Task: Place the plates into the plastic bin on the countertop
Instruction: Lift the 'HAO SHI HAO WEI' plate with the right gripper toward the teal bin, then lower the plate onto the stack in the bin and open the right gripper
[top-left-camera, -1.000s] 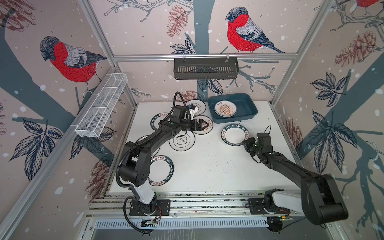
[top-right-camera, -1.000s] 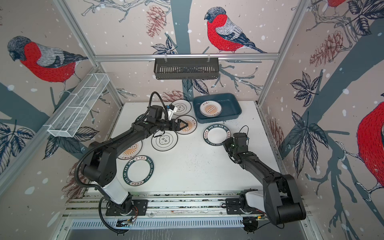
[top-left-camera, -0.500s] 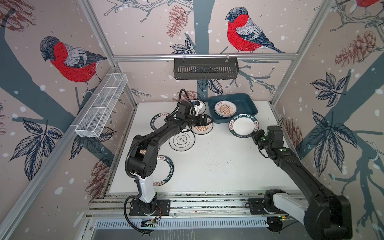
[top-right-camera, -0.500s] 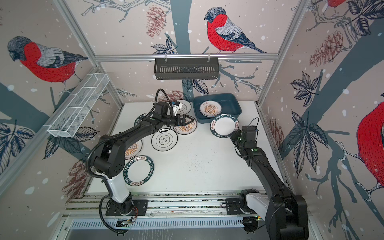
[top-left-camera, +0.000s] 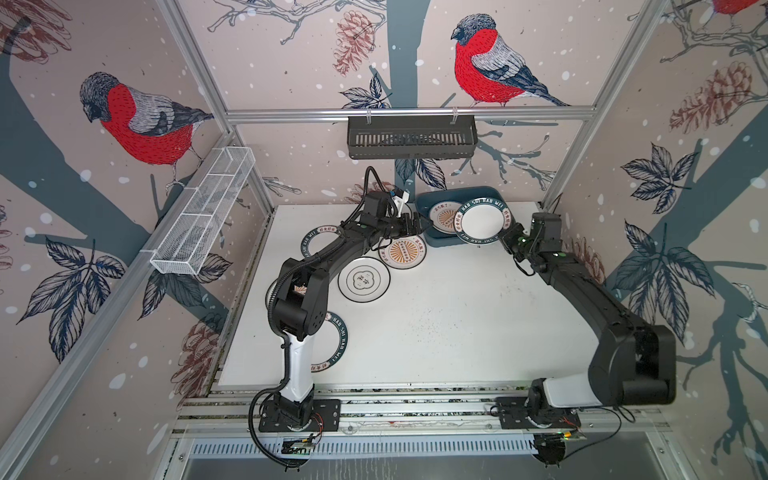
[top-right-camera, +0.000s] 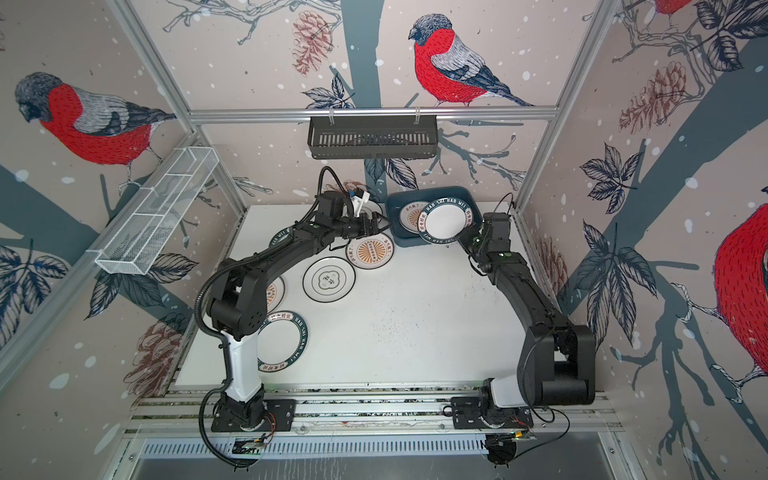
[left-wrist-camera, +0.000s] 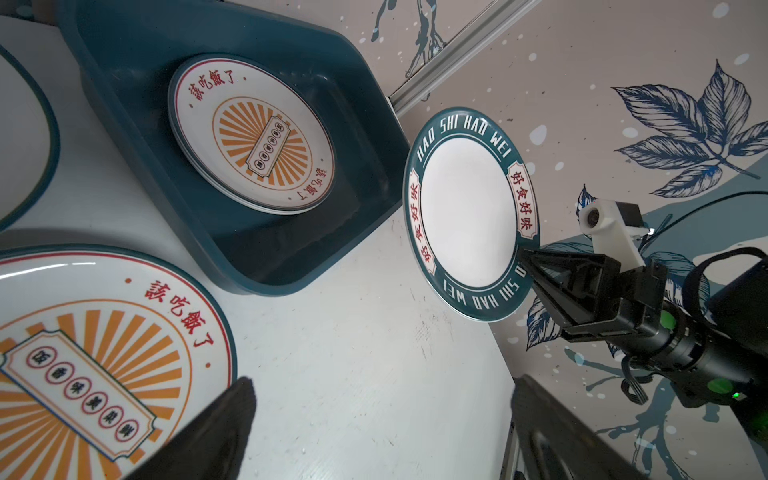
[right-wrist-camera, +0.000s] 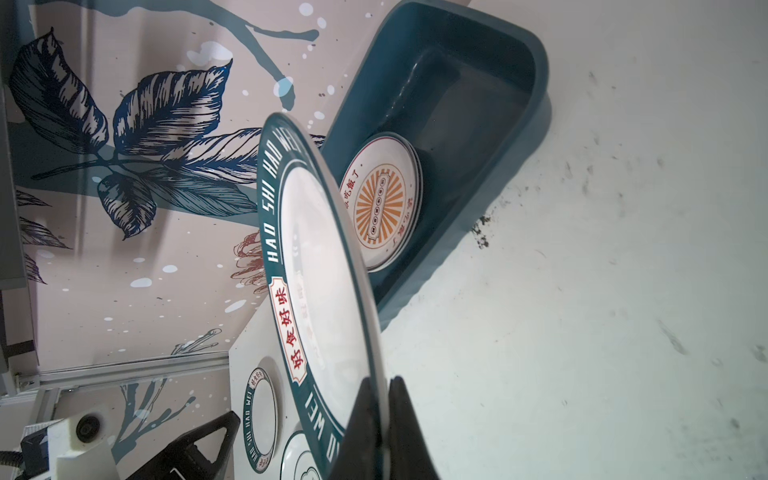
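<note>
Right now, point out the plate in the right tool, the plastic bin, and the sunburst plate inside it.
Held plate (top-left-camera: 482, 222): in a top view, white centre.
Plastic bin (left-wrist-camera: 137, 108): left wrist view, inner side wall.
Sunburst plate (left-wrist-camera: 262, 141): left wrist view, orange centre.

Both top views are evenly, brightly lit from above; soft shadows are cast on the worktop (top-left-camera: 457, 332). Wrist views are dimmer; left pincer (left-wrist-camera: 382, 386) is blurred.

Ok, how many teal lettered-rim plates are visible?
3 teal lettered-rim plates: one in the right gripper, one near the left arm's base, one partly behind that arm. More may be hidden.
</note>
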